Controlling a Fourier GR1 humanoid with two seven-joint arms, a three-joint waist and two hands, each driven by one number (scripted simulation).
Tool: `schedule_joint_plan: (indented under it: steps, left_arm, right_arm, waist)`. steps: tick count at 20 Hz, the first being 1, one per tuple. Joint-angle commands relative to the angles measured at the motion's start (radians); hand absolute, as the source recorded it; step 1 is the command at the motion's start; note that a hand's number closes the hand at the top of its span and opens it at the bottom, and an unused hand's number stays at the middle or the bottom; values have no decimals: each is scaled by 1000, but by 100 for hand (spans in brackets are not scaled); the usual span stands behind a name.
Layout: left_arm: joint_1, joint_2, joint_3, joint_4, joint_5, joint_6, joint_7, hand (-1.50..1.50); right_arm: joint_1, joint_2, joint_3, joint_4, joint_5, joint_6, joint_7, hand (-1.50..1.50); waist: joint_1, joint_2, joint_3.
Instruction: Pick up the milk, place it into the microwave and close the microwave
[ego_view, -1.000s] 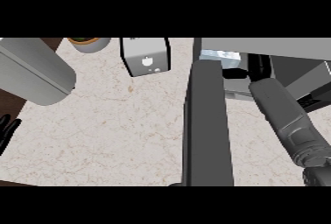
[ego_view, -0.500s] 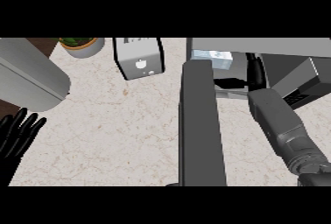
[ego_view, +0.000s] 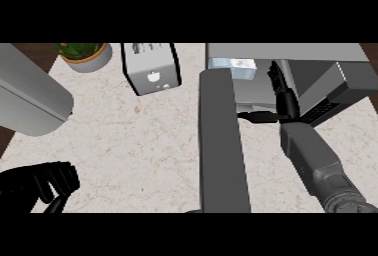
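The milk, a small white and pale blue carton, stands inside the open microwave at the top right, near its front left corner. The microwave's dark grey door swings out toward me as a long slab down the middle. My right hand reaches into the microwave's mouth with straight fingers, just right of the milk and apart from it, holding nothing. Its thumb points left toward the door. My left hand shows at the lower left over the counter, fingers relaxed and empty.
A silver toaster stands at the back, left of the door. A potted plant sits at the top left. A large grey rounded object fills the left edge. The speckled counter lies between them.
My left hand has risen into view at the lower left. The right hand has drawn back a little from the milk, which stays in the microwave. The door has not swung.
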Motion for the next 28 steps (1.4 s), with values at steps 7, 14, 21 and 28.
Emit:
schedule_joint_plan:
  steps: [7,14,21,28]
  left_arm:
    - [-3,-7,-199,3,-51,110,59,150]
    - [-46,-7,-312,15,-146,139,41,150]
    - [-180,-8,-506,190,-314,280,-54,150]
    - [-370,-8,-646,480,-419,354,-129,150]
  right_arm:
    - [212,51,44,-99,-24,137,-101,-150]
    - [428,64,95,-272,-43,201,-96,-150]
    - [653,83,144,-543,-72,217,-45,-150]
    - [825,36,177,-796,-116,321,14,-150]
  waist:
    - [-35,-16,-2]
    - [-66,-26,-4]
    - [-75,-24,-5]
    - [-73,-15,-5]
